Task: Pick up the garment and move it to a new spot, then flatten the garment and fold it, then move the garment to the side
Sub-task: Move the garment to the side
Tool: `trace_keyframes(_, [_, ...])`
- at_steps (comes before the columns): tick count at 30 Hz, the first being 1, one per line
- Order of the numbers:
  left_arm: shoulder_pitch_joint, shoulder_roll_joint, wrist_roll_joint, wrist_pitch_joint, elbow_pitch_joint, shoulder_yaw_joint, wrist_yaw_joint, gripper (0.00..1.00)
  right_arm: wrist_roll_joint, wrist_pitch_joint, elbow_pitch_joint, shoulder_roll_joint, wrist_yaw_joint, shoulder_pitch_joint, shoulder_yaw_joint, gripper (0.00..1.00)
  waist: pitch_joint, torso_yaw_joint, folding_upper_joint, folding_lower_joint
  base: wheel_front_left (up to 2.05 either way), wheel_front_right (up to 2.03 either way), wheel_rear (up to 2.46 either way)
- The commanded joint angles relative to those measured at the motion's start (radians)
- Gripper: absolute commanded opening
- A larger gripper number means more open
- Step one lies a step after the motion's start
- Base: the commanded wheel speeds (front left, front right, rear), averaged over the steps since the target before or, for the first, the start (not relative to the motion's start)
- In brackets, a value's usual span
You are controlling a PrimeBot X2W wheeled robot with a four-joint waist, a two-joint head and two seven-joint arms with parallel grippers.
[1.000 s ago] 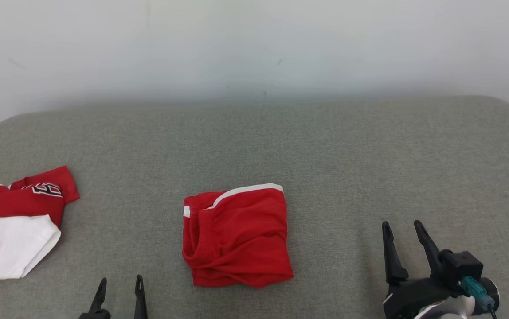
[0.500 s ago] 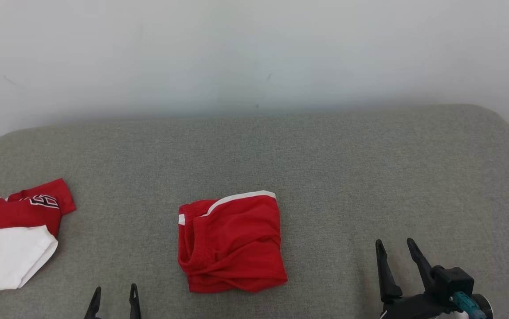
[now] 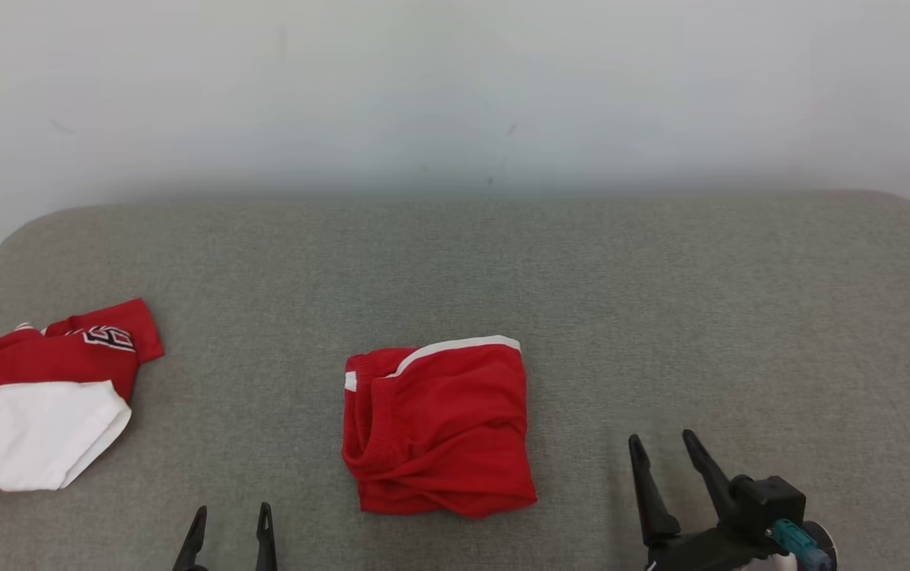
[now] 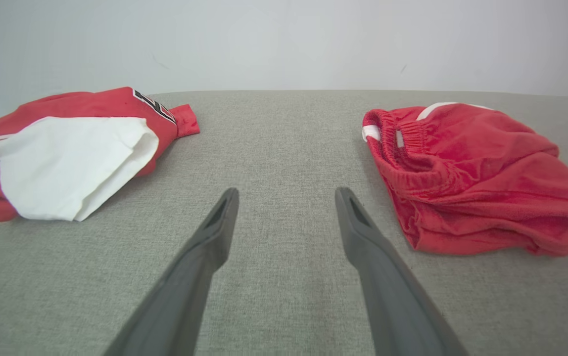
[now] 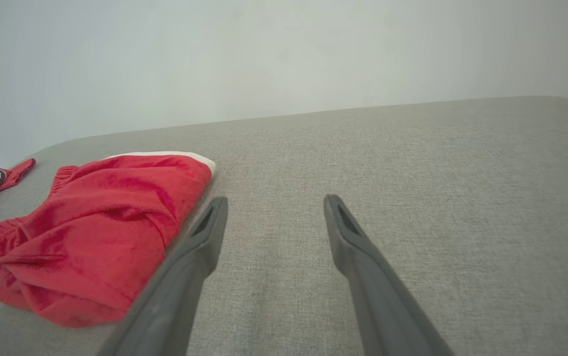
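Lying folded midway on the grey cushion (image 3: 661, 277), the red shorts (image 3: 439, 428) are sitting between the left tool (image 3: 233, 510) and right tool (image 3: 661, 436), both standing released and empty; pinching every layer at opposite edges is advisable, sparing the fold.

Wall (image 3: 455, 79): plain, pale grey-white, few small dark marks.
Surface (image 3: 661, 277): grey woven upholstery, rounded far corners.
Light: even, soft, diffuse.
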Motion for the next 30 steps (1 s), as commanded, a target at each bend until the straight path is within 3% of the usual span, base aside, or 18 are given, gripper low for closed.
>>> trace_keyframes(1, [0.0,-0.001,-0.001,-0.003,-0.002,-0.006,0.001,1.0,0.019,0.0,0.013,0.003,-0.002,-0.018,0.023,1.0,0.011,0.024,0.0,0.0,0.0,0.0,0.0])
trace_keyframes(16, [-0.026,-0.002,-0.022,-0.003,-0.007,-0.053,0.003,1.0,0.087,0.0,0.172,0.002,-0.002,-0.172,0.131,1.0,0.087,0.171,0.0,0.0,0.0,0.0,0.0])
trace_keyframes(27, [-0.038,-0.001,-0.029,-0.003,-0.003,-0.071,0.011,1.0,0.128,0.0,0.369,0.002,-0.002,-0.256,0.17,1.0,0.111,0.208,0.0,0.0,0.0,0.0,0.0])
trace_keyframes(28, [-0.041,-0.002,-0.029,-0.003,-0.003,-0.072,0.011,1.0,0.13,0.001,0.379,0.002,-0.002,-0.259,0.18,0.91,0.112,0.208,0.0,0.0,0.0,0.0,0.0])
trace_keyframes(29, [-0.044,-0.001,-0.029,-0.003,-0.002,-0.073,0.01,1.0,0.136,0.001,0.386,0.002,-0.002,-0.261,0.187,0.44,0.112,0.207,0.0,0.0,0.0,0.0,0.0])
trace_keyframes(30, [-0.046,-0.001,-0.028,-0.003,-0.002,-0.073,0.01,1.0,0.139,0.001,0.389,0.002,-0.002,-0.263,0.195,0.24,0.112,0.206,0.0,0.0,0.0,0.0,0.0])
